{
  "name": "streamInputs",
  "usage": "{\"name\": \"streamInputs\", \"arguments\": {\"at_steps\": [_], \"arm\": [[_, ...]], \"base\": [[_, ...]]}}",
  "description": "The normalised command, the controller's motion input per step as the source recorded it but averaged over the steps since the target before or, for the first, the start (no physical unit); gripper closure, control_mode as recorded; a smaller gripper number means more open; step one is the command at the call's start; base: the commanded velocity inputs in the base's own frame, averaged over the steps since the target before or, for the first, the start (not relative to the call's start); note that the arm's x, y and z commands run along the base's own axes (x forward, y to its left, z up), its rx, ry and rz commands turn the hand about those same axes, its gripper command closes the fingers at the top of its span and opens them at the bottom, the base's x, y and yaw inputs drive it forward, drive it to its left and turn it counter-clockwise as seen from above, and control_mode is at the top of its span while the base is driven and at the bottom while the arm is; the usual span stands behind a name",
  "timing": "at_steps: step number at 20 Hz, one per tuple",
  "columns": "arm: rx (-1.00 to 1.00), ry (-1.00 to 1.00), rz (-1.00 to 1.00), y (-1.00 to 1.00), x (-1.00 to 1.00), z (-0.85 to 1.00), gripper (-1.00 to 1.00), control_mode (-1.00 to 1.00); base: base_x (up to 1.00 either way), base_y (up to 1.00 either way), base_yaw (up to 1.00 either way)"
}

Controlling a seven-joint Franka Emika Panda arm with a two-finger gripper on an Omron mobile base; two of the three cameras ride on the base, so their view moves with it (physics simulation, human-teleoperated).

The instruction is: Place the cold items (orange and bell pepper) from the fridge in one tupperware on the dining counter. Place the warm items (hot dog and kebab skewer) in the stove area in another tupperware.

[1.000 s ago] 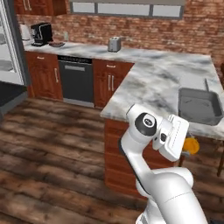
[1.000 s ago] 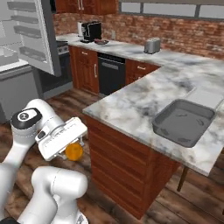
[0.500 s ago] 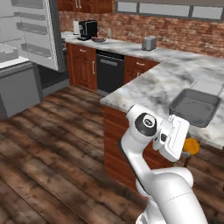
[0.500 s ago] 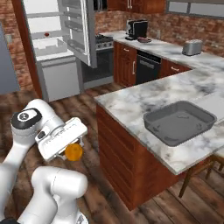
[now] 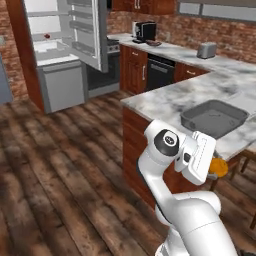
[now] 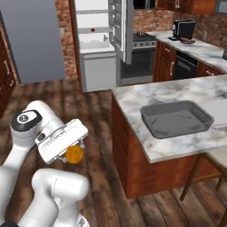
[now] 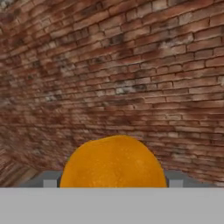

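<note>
The claw point(image 6: 74, 153) is pinching one orange point(image 6: 74, 154), held low beside the robot body. One grey tupperware point(image 6: 176, 119) stands on the marble dining counter point(image 6: 133, 95). Behind, one fridge point(image 5: 55, 47) stands open, over dark wood floor point(image 5: 55, 165).

Orange point(image 6: 74, 154) in end effector point(image 6: 71, 150); tupperware point(image 6: 175, 119) on counter point(image 6: 146, 92)

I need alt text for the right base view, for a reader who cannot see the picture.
A white robot arm holds an orange in its gripper, low over a dark wooden floor. To its right, a marble counter carries an empty grey tupperware. Behind them, a fridge stands with its door open.
</note>
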Motion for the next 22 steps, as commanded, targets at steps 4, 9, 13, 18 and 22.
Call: {"name": "streamInputs", "arguments": {"at_steps": [4, 9, 13, 18, 22], "arm": [[0.00, 0.00, 0.00, 0.00, 0.00, 0.00, 1.00, 1.00], [0.00, 0.00, 0.00, 0.00, 0.00, 0.00, 1.00, 1.00], [0.00, 0.00, 0.00, 0.00, 0.00, 0.00, 1.00, 1.00], [0.00, 0.00, 0.00, 0.00, 0.00, 0.00, 1.00, 1.00], [0.00, 0.00, 0.00, 0.00, 0.00, 0.00, 1.00, 1.00]], "base": [[-0.30, -1.00, 0.49], [-0.28, -1.00, 0.47], [-0.45, -1.00, 0.46], [-0.13, -1.00, 0.44], [0.00, -0.87, 0.41]]}}
